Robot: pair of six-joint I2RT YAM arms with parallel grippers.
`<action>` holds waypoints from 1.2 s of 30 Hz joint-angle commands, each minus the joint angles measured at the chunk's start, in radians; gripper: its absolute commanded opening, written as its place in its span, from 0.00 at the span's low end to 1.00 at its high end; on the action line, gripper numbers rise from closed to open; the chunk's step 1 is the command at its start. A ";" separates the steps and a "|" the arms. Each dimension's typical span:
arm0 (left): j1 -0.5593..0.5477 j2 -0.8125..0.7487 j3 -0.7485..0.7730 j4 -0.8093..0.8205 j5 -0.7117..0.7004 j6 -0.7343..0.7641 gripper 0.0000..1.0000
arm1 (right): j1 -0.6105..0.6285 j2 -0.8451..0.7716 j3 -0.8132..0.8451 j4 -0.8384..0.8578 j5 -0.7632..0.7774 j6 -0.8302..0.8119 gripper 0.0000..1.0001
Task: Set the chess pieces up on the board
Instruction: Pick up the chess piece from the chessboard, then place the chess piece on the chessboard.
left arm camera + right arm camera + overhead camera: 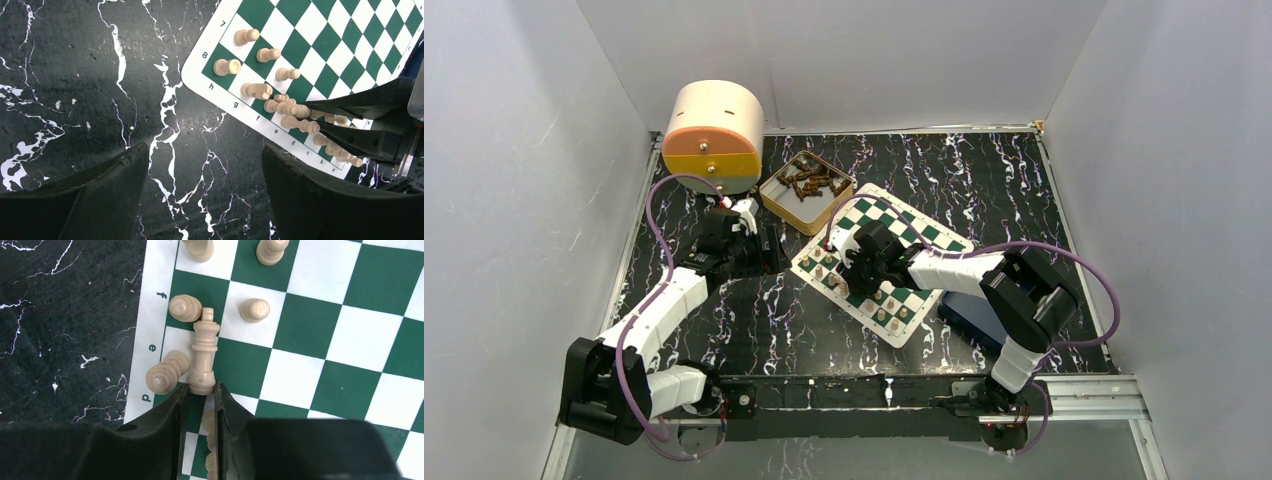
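My right gripper (201, 390) is down over the board (306, 325) with its jaws drawn in to a slim slot. A tan king (204, 347) stretches straight out ahead of the fingertips, cross pointing away from me. Its base sits right in the mouth of that slot. I cannot tell whether the pads are actually pinching the base or only flanking it. Just off the left fingertip, a rounded piece (165, 374) leans by the board's white border, near the letters d and e. Ahead, one pawn (185, 307) stands close against the left of the king's head, and another (254, 310) stands apart to its right. More chess pieces (209, 424) show through the slot between the fingers.

My left gripper (205, 150) hangs wide open with nothing between its fingers, only black marbled tabletop (75, 75) beneath. The board's corner lies ahead and to its right, with light pieces standing along the edge rows. The right gripper's dark fingers reach in among them from the far right. On the overhead camera, a tin (786, 213) of dark pieces sits just ahead of the left gripper, off the board's corner.
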 commanded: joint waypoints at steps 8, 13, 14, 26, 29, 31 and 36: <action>0.007 -0.033 0.002 0.002 0.026 -0.022 0.79 | 0.007 -0.081 0.030 0.034 0.041 0.022 0.28; 0.006 -0.030 0.015 -0.003 0.033 -0.037 0.78 | 0.007 -0.098 0.030 0.057 0.053 0.031 0.27; 0.006 -0.028 0.022 -0.006 0.037 -0.044 0.78 | 0.006 -0.100 0.031 0.055 0.062 0.033 0.27; 0.007 0.062 0.149 -0.002 0.256 -0.192 0.70 | 0.006 -0.210 0.023 -0.013 0.114 0.063 0.25; 0.005 0.104 0.163 0.022 0.326 -0.250 0.68 | 0.006 -0.271 0.009 -0.003 0.088 0.081 0.25; 0.005 0.125 0.173 0.044 0.364 -0.280 0.67 | 0.007 -0.313 -0.001 0.011 0.064 0.091 0.25; 0.004 0.146 0.167 0.163 0.461 -0.368 0.67 | 0.007 -0.387 -0.019 0.056 -0.008 0.116 0.25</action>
